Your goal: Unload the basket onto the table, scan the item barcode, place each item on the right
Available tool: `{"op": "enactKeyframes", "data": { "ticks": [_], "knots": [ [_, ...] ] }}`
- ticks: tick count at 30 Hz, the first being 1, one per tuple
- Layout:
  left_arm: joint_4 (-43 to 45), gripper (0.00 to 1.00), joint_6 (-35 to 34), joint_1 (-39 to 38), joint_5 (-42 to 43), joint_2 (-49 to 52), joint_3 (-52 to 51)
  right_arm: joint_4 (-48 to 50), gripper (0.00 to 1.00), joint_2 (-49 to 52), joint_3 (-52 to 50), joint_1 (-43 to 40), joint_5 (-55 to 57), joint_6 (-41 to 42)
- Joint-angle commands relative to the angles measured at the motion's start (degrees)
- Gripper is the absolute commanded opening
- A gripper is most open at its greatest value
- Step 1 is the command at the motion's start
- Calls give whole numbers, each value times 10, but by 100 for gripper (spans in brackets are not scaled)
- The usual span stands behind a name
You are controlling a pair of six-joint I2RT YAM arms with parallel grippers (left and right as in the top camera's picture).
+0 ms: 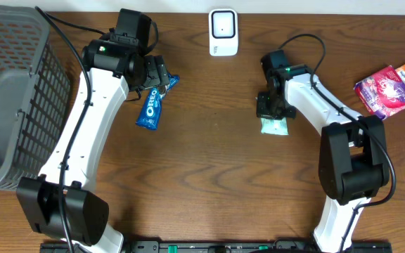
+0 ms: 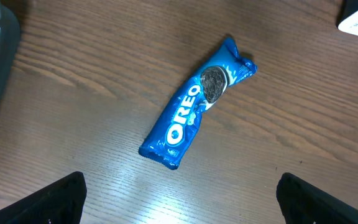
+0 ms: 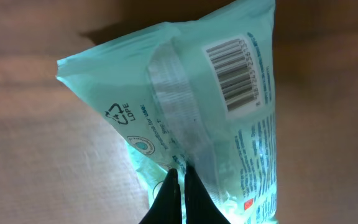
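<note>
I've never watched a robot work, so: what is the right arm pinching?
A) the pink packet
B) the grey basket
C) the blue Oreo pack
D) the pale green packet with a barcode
D: the right gripper is shut on the pale green packet, barcode visible.

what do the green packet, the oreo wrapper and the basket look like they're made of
The green packet: thin soft plastic film, slightly translucent and glossy; it carries a recycling mark reading LDPE and creases at the seam. The Oreo wrapper: shiny plastic film, probably, with glare and crimped ends. The basket: looks like moulded grey plastic, matte, with an open grid wall.
</note>
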Motion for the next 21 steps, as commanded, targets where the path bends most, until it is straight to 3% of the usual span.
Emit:
{"op": "enactKeyframes", "data": {
  "ticks": [1,6,11,15,21],
  "knots": [
    [-3,98,1,1,-5,3,3,-26,1,-27,35,-1,-3,-11],
    [-3,98,1,1,-5,3,3,-86,1,-65,107,-10,32,-22],
    [-3,98,1,1,-5,3,3,-115,1,-77,110,-18,43,-23],
    [-3,98,1,1,-5,3,3,-130,1,-74,78,-19,40,-22],
    [-3,98,1,1,-5,3,3,-66,1,-74,-25,-15,3,-14]
  ]
}}
